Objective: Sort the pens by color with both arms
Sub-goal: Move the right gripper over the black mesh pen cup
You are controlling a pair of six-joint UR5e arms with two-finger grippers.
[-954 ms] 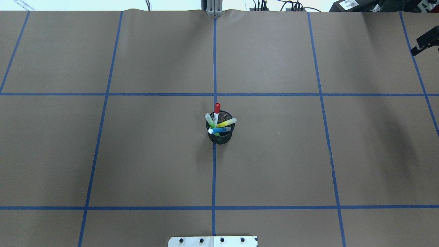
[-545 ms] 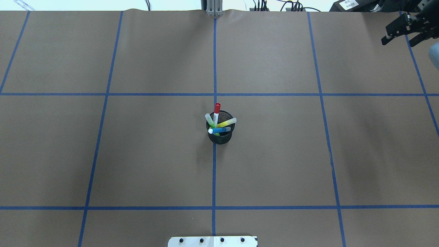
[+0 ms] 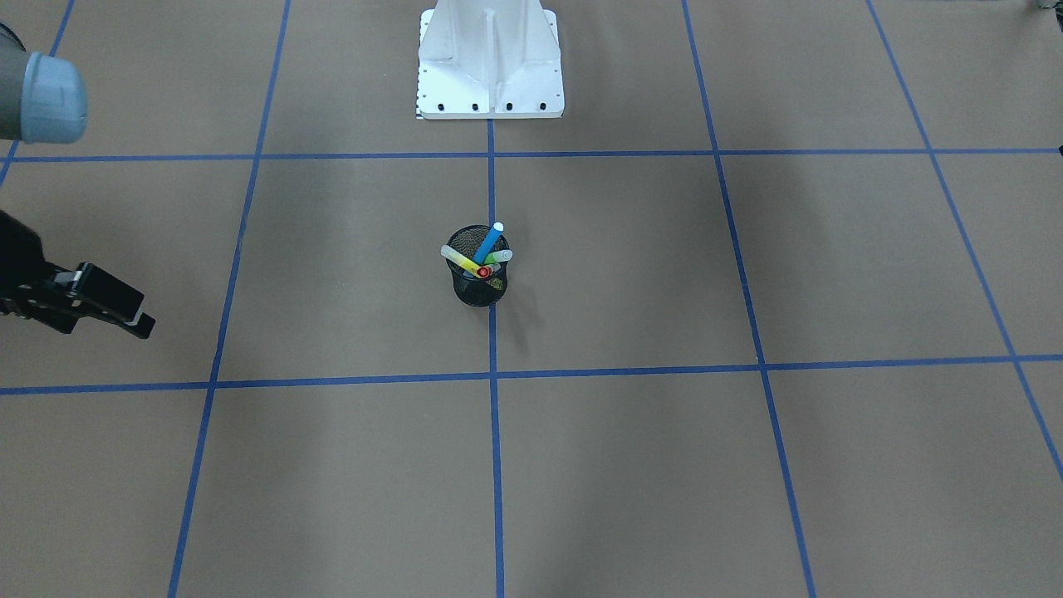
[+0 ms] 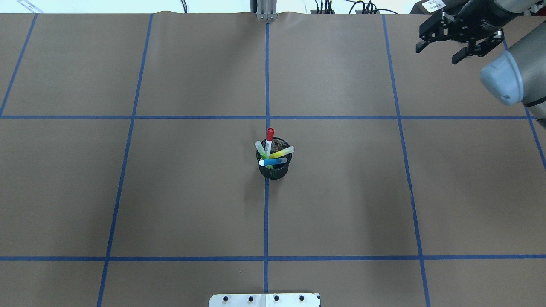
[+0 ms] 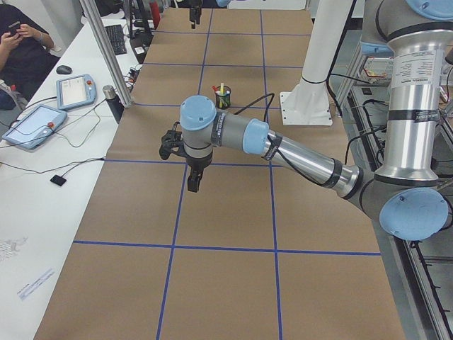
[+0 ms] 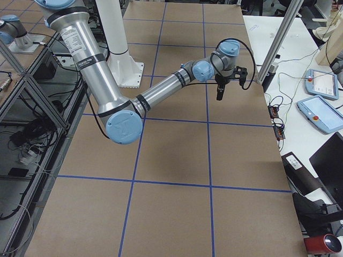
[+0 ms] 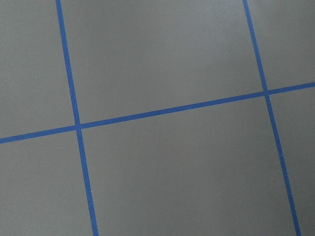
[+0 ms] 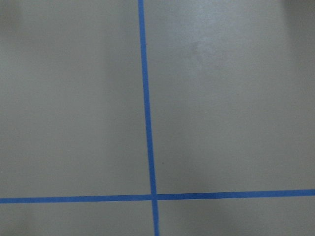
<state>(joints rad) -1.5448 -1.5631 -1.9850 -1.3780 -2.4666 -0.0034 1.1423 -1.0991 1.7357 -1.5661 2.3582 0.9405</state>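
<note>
Four pens stand in a black mesh cup [image 4: 274, 167] at the table's centre: the white pen with a red cap [image 4: 269, 135], the green pen [image 4: 259, 149], the yellow pen [image 4: 285, 152] and the blue pen [image 4: 273, 162]. The cup also shows in the front view [image 3: 479, 288]. My right gripper [image 4: 437, 54] is open and empty, high over the far right corner, far from the cup; it also shows in the front view [image 3: 133, 317]. My left gripper [image 5: 180, 167] shows only in the exterior left view, over the table's left end. It is open.
Brown paper with blue tape grid lines [image 4: 267, 117] covers the table. The white base pedestal [image 3: 490, 62] stands at the robot's edge. A side bench with tablets [image 5: 35, 122] and a seated person [image 5: 25, 42] lies beyond the far edge. Both wrist views show only paper and tape.
My right arm has swung leftward into the overhead view along the far edge, its gripper open. The cup and pens have not moved.
</note>
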